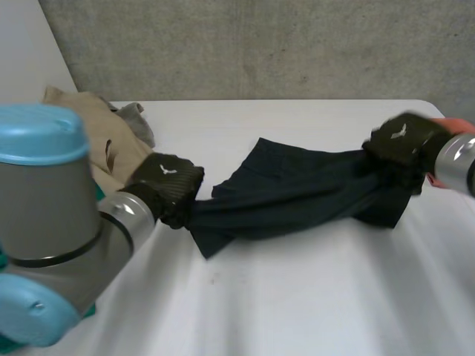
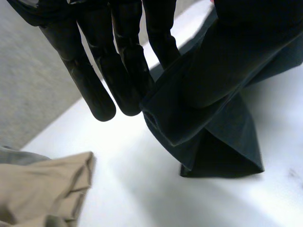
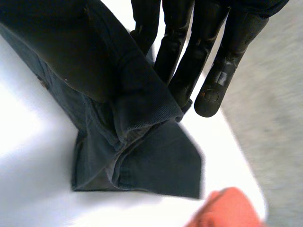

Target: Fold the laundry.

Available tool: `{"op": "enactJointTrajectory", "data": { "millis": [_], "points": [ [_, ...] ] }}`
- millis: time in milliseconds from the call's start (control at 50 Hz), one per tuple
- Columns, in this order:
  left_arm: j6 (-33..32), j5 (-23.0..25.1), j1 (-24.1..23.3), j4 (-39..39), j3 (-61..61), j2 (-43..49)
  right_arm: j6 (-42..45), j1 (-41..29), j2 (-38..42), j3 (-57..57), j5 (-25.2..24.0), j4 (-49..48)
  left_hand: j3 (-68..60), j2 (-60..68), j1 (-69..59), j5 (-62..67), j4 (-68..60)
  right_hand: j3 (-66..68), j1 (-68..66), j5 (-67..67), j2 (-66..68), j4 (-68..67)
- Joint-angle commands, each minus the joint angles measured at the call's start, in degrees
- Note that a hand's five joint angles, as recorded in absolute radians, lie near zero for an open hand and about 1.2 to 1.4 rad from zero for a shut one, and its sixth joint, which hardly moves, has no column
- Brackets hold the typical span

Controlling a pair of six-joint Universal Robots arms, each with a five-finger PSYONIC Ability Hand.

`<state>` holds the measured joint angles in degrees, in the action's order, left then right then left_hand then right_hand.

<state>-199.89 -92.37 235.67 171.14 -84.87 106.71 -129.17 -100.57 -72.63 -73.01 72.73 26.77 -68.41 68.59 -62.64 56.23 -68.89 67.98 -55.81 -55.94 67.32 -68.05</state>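
Dark garment (image 1: pixel 297 189) hangs stretched between left robot hand (image 1: pixel 167 184) and right robot hand (image 1: pixel 401 142), both pinching it.

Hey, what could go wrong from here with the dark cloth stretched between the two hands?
The dark navy fabric garment hangs bunched between the left hand and right hand; laid down so, it may crease. The right hand sits near the white table's edge, so that end could slide off.
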Motion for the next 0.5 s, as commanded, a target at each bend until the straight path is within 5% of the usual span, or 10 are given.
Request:
{"op": "enactJointTrajectory", "data": {
  "millis": [20, 180, 280, 340, 500],
  "points": [
    [-3.5, -0.4, -0.2, 5.2, 10.4, 16.6, 0.7, -0.5, 12.3, 4.9, 1.1, -3.4, -11.6, 11.4, -17.4, 13.8, -11.1, 12.0, -24.2, -14.1, 12.7, -11.9],
    [-14.1, -1.4, 2.8, 23.0, 30.0, 22.0, -2.6, -3.9, 14.3, 15.2, 3.1, -32.5, -11.6, 11.4, -17.4, 13.8, -11.1, 12.0, -24.2, -14.1, 12.7, -11.9],
    [-14.5, -1.3, 4.2, 49.6, 32.3, 18.2, -9.0, -4.5, 10.2, 14.7, 3.6, -63.9, -11.6, 11.4, -17.4, 13.8, -11.1, 12.0, -24.2, -14.1, 12.7, -11.9],
    [-14.4, -1.4, 4.2, 53.2, 31.5, 16.4, -11.4, -4.4, 10.2, 16.0, 3.1, -66.1, -11.6, 11.4, -17.4, 13.8, -11.1, 12.0, -24.2, -14.1, 12.7, -11.9],
    [-13.8, -1.8, 4.1, 46.4, 23.0, 14.6, -12.7, -4.7, 12.8, 17.3, 2.6, -58.6, -11.6, 11.4, -17.4, 13.8, -11.1, 12.0, -24.2, -14.1, 12.7, -11.9]
  ]
}}
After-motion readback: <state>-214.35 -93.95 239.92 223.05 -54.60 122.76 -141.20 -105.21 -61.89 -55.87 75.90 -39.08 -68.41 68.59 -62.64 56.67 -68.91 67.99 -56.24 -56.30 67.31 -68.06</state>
